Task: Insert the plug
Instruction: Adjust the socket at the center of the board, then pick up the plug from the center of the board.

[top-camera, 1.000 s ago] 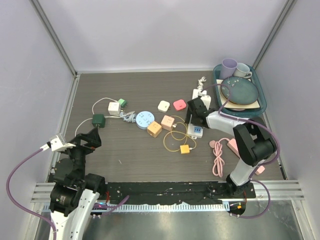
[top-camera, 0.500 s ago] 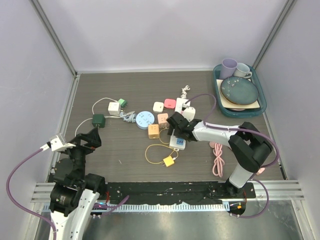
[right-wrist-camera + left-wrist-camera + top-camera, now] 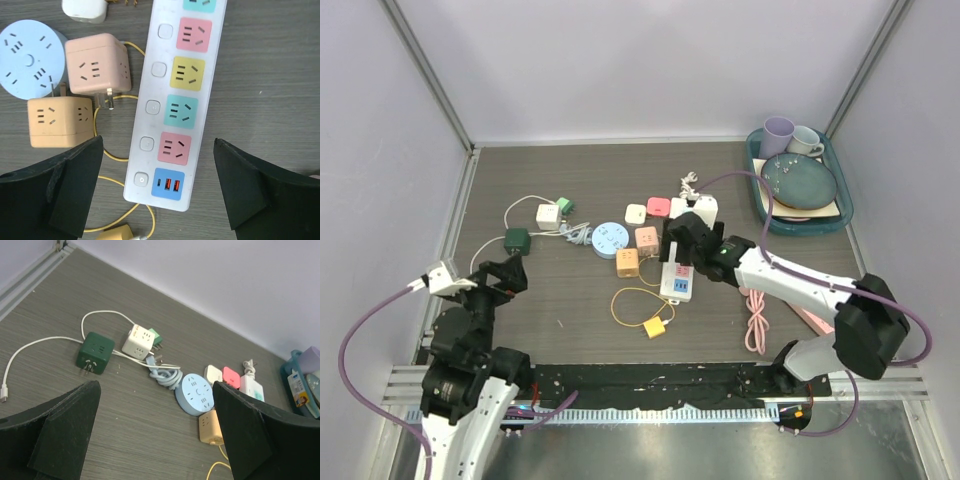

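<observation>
I see the white plastic power strip with coloured sockets (image 3: 175, 100) flat mid-table, with a pink cube plug adapter (image 3: 97, 70) just beside it at 9 o'clock. My right gripper (image 3: 157, 170) straddles the strip with its jaws apart. The left gripper (image 3: 156, 410), at the table's 8 o'clock, is spread wide and empty.

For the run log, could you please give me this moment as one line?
left gripper: open, empty | right gripper: open over power strip | strip's visible sockets: empty | insertion: not done

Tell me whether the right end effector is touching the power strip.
Apart. The right wrist view shows bare table between the power strip and each finger of the right end effector.
</observation>
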`<state>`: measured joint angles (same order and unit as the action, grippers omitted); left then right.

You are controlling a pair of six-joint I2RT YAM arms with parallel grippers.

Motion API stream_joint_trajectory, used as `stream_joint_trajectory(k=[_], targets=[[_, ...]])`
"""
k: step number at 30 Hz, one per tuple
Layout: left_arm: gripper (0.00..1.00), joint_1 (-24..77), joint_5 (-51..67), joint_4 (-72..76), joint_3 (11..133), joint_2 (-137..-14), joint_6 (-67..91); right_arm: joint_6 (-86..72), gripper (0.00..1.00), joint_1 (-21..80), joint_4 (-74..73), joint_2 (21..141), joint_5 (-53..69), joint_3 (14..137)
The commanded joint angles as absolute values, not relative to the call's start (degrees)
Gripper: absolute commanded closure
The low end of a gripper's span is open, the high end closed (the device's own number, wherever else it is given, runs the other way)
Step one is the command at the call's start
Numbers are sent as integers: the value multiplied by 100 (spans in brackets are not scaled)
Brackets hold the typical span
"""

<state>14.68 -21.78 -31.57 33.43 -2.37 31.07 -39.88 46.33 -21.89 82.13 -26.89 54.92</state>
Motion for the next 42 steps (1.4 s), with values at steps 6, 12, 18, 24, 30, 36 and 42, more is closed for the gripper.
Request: stream_joint_trajectory(k=[6,12,18,24,30,36,42], targets=[[0,1494,-1723,-3348,3840,-1940,3050,-2453,4,4641,-2031,7682,-2391,5775],[0,1494,-582,-3305,4201,-3434,3444,-2329,5,4641,-1680,7682,-2268,5511],[0,1625,149,-3313,4684,-5120,3762,-2680,6,4641,-1328,7656,-2004,5011],[0,1846,-1307,-4085,5483,-6019,3482,-2830,7,4641,-730,7339,-1662,4342],[0,1129,-2278,-4527,6178,-6907,2830,-2760,7,4641,-361,7085,-1248,3956],[0,247,-1670,-4183,6327,-7961,2356,-2610,8,4641,-159,6794,-1248,3709],[0,-412,-899,-4140,6811,-9252,2057,-2680,9,4632,-53,6767,-1292,3551]])
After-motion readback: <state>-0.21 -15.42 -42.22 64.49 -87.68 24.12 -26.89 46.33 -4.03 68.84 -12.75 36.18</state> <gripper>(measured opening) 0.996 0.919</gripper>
